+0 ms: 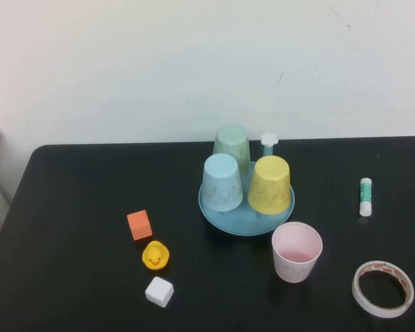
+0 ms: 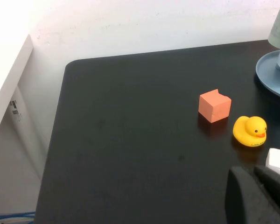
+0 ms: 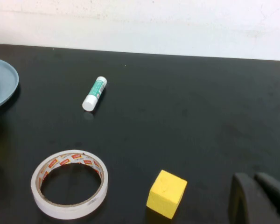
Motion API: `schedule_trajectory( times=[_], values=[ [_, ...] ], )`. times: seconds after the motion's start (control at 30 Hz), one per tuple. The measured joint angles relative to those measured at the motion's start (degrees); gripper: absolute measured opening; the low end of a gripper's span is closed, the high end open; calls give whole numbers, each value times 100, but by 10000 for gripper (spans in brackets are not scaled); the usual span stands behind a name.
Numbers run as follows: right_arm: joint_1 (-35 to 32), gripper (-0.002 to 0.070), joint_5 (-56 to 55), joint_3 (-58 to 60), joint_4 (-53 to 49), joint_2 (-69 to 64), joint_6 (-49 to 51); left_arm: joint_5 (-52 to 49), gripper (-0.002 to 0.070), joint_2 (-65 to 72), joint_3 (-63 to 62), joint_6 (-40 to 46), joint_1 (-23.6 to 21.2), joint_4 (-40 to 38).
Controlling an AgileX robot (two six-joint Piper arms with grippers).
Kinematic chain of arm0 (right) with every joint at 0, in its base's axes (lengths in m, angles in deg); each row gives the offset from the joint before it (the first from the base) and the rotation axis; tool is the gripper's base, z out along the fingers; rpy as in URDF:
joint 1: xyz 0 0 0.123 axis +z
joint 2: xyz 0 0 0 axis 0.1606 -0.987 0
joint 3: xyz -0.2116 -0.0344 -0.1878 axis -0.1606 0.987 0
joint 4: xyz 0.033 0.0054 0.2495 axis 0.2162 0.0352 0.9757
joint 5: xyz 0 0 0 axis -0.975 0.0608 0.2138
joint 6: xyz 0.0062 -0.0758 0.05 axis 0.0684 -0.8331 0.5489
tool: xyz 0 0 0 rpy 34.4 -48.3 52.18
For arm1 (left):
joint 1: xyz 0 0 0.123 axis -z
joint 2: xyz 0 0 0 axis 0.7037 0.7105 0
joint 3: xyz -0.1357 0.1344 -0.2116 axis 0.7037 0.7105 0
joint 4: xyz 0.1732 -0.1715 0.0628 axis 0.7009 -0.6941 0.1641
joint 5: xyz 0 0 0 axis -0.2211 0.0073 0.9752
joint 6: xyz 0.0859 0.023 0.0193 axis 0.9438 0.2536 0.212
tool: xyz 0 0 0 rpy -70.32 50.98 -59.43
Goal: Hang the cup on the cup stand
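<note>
The pale pink cup point(image 1: 297, 252) stands upright, mouth up, on the black table just in front of and to the right of the cup stand point(image 1: 246, 223). The light blue stand holds three upturned cups: light blue point(image 1: 222, 182), yellow point(image 1: 270, 184) and pale green point(image 1: 232, 143). One peg with a white flower knob point(image 1: 269, 141) at the back right is bare. Neither arm shows in the high view. My left gripper point(image 2: 251, 173) is shut and empty, raised above the table. My right gripper point(image 3: 253, 178) is shut and empty, near the yellow cube.
An orange cube point(image 1: 139, 225), a yellow rubber duck point(image 1: 155, 255) and a white cube point(image 1: 159, 291) lie left of the stand. A glue stick point(image 1: 365, 196) and a tape roll point(image 1: 382, 288) lie to the right. A yellow cube point(image 3: 166, 193) shows in the right wrist view.
</note>
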Motion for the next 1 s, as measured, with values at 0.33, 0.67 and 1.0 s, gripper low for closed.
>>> schedule_trajectory(
  times=[0.33,0.67,1.0],
  values=[
    [0,0,0,0,0,0,0,0,-1,0,0,0,0,0],
    [0,0,0,0,-33,0,0,0,-1,0,0,127,0,0],
    [0,0,0,0,-33,0,0,0,-1,0,0,127,0,0]
  ],
)
